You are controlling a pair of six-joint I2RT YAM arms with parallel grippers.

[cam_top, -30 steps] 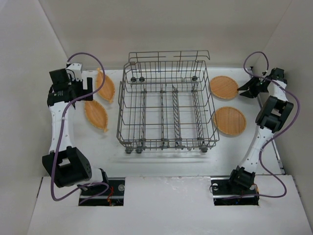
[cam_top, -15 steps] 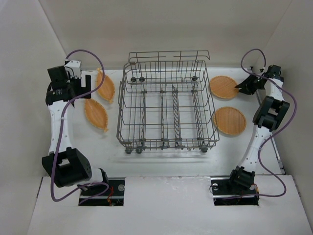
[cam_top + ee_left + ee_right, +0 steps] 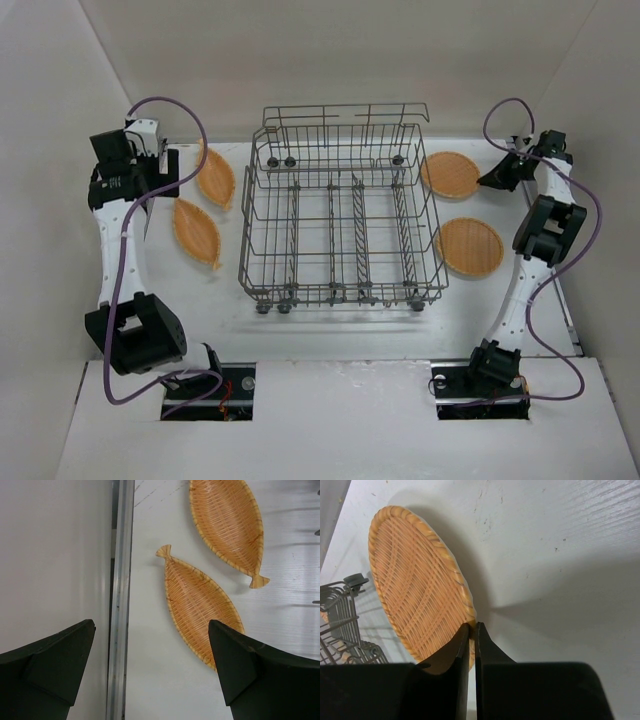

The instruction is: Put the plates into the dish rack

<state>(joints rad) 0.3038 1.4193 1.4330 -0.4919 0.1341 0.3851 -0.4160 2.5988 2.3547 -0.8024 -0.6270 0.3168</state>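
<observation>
The dish rack [image 3: 340, 292], a grey wire basket with nothing in it, stands mid-table. Two round woven orange plates lie to its right: a far one [image 3: 448, 174] and a near one [image 3: 469, 246]. My right gripper [image 3: 492, 179] is shut on the far plate's right rim; in the right wrist view the jaws [image 3: 472, 626] pinch the rim of that plate [image 3: 415, 590] beside the rack's corner [image 3: 340, 625]. Two leaf-shaped plates [image 3: 215, 175] [image 3: 197, 233] lie left of the rack. My left gripper [image 3: 162, 172] hangs open above the table, left of them [image 3: 151, 624], near one plate [image 3: 197, 605].
White walls close in the table on three sides. A metal rail [image 3: 120, 605] runs along the foot of the left wall, under my left gripper. Purple cables loop over both arms [image 3: 170, 110] [image 3: 505, 110].
My right gripper has closed on the far right plate's rim and nudged it a little toward the rack. The left arm has drawn slightly toward the left wall, still open.
</observation>
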